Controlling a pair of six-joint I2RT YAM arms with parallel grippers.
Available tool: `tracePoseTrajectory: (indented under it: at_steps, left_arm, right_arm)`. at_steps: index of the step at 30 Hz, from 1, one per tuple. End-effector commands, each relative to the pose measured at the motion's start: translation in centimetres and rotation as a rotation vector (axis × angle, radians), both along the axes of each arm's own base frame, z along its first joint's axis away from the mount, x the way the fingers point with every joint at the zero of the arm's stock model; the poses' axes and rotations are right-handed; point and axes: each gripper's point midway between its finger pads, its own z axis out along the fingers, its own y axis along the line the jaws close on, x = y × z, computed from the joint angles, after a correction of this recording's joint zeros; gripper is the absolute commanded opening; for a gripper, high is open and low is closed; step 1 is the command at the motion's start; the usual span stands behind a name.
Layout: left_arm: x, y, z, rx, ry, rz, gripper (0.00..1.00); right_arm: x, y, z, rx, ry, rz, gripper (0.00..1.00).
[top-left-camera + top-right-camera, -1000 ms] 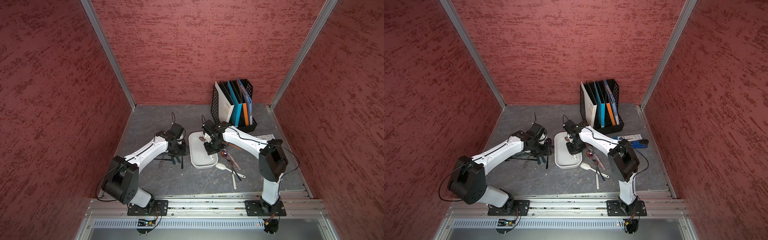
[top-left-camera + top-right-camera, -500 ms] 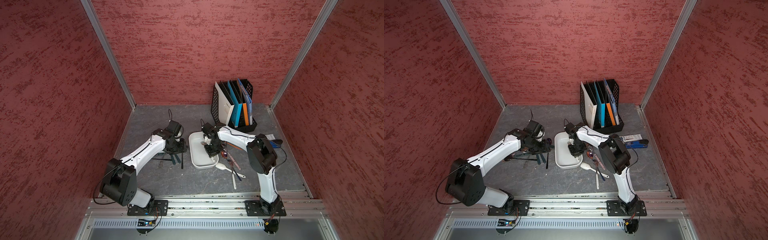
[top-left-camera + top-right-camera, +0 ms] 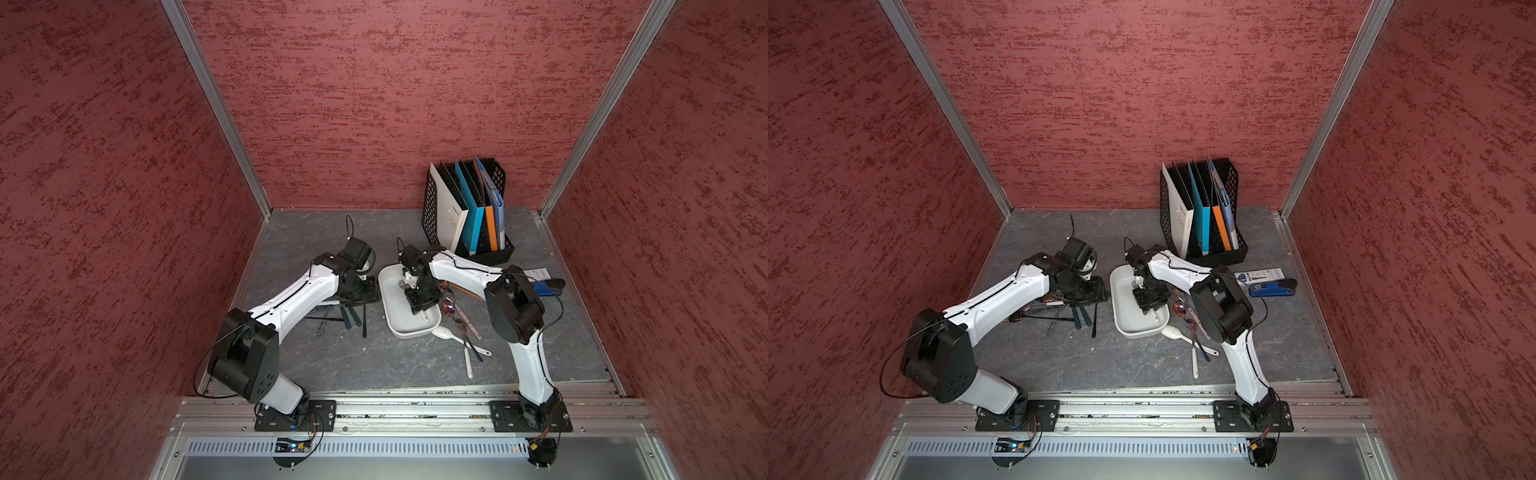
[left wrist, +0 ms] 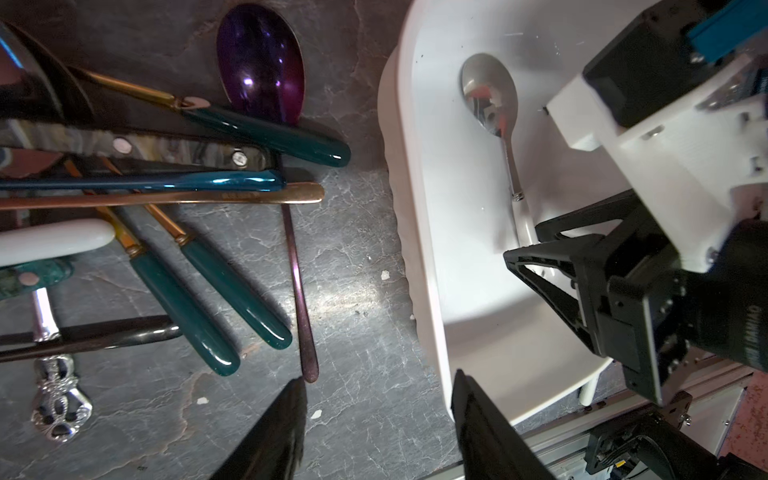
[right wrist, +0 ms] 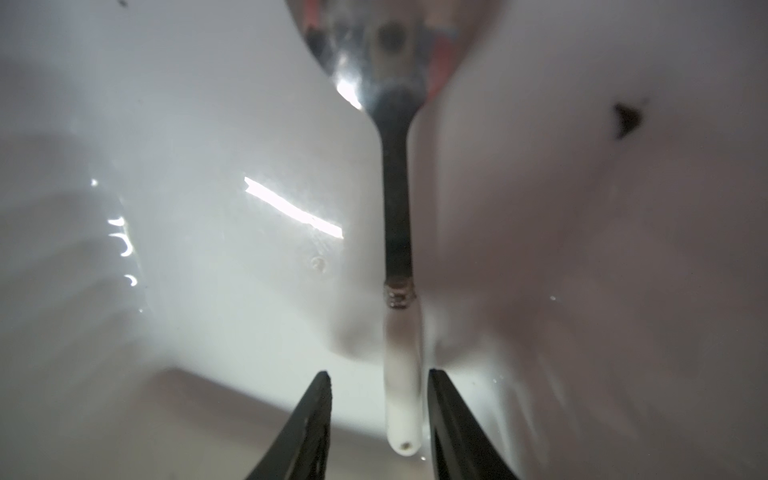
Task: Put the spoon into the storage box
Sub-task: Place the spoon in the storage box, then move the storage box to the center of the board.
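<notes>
Here's the grey table (image 3: pixel 332 365), with a black file rack (image 3: pixel 432 208) of folders standing at the back on the right arm's side. In the middle, between the two arms, sits the white storage box (image 3: pixel 395 318), flat on the table. The right end effector (image 3: pixel 422 305) is down inside that box. In the right wrist view, the right end effector (image 5: pixel 379 376) is parted, its black fingers (image 5: pixel 316 415) standing either side of the handle with a clear gap on one side, so it isn't gripping anything. And there's the spoon (image 4: pixel 505 145), steel bowl and white handle, lying on the floor of the box, its handle end between those fingers.

Over on the other side, the left end effector (image 4: pixel 379 376) hangs open and empty above bare table, just beside the box wall. Next to it lies a heap of cutlery (image 4: pixel 187 187) with green, gold and purple handles crossing each other. A few loose spoons (image 3: pixel 457 336) rest on the table at the box's near corner.
</notes>
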Motion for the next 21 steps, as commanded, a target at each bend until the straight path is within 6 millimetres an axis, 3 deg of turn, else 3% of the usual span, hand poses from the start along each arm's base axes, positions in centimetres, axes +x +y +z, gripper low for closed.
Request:
tracePoseTrajectory:
  at_steps: [1, 10, 15, 21]
  left_arm:
    - [0.4, -0.8, 0.1, 0.009, 0.006, -0.005, 0.61]
    - [1.5, -3.0, -1.4, 0.038, 0.047, -0.005, 0.63]
    - [2.4, -3.8, -2.9, 0.056, 0.086, -0.002, 0.6]
    - [4.5, -3.8, -4.3, 0.103, 0.091, 0.009, 0.55]
  right_arm:
    - [1.1, -0.1, 3.6, 0.025, -0.095, -0.017, 0.49]
    - [1.2, 0.2, 10.7, 0.149, -0.222, -0.044, 0.63]
    - [-0.1, -2.0, 11.8, 0.104, -0.253, -0.053, 0.64]
    - [-2.3, -4.9, 11.6, 0.064, -0.266, -0.09, 0.66]
